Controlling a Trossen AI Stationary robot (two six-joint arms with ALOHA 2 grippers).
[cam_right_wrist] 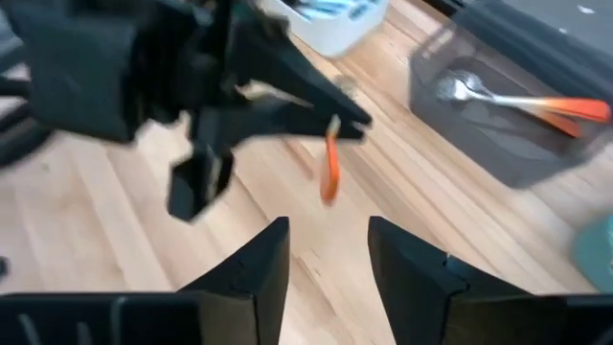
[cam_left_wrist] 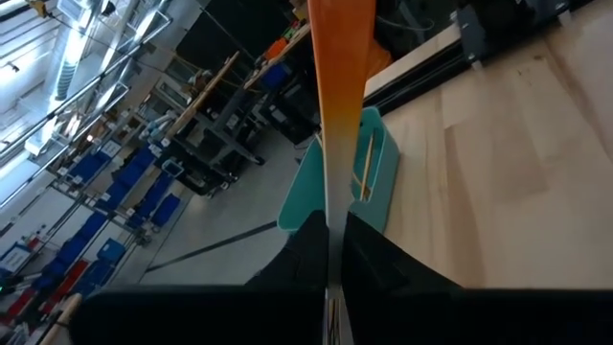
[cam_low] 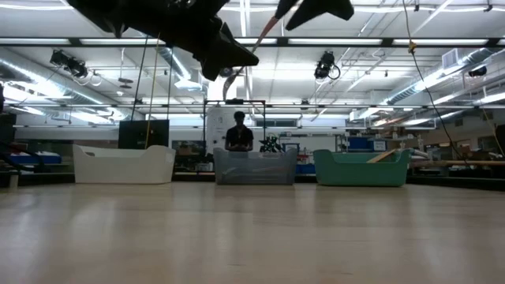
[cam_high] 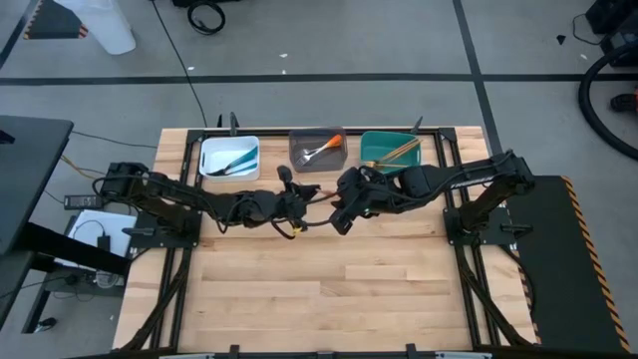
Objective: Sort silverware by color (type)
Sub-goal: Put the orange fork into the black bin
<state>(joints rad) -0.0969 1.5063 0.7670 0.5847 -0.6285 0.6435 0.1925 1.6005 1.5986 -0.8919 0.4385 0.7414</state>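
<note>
The pale butcher-block wooden desk [cam_high: 319, 289] carried three rectangular plastic bins in a row along its far edge; its planks were smooth, with visible joints. The white bin [cam_high: 229, 157] sat nearest the far left corner and held blue-handled pieces; the grey translucent bin [cam_high: 317, 150] stood at the middle of that edge with slim, silver-headed, orange-handled forks [cam_high: 324, 149] inside; the teal bin [cam_high: 390, 150] lay toward the far right corner with gold utensils [cam_high: 397, 152].

The left gripper [cam_right_wrist: 335, 120] hung above the desk, just short of the grey bin, its dark fingers clamped on a slim utensil with a glossy orange handle [cam_right_wrist: 329, 172]; the handle hung free of the jaws. The right gripper [cam_right_wrist: 328, 251] faced it close by, fingers parted and empty.

In judgement, the step in hand was delivery to the grey bin; it would be done well by carrying the piece fully over the bin's rim, lowering it, and only then loosening, with the right arm kept clear.
</note>
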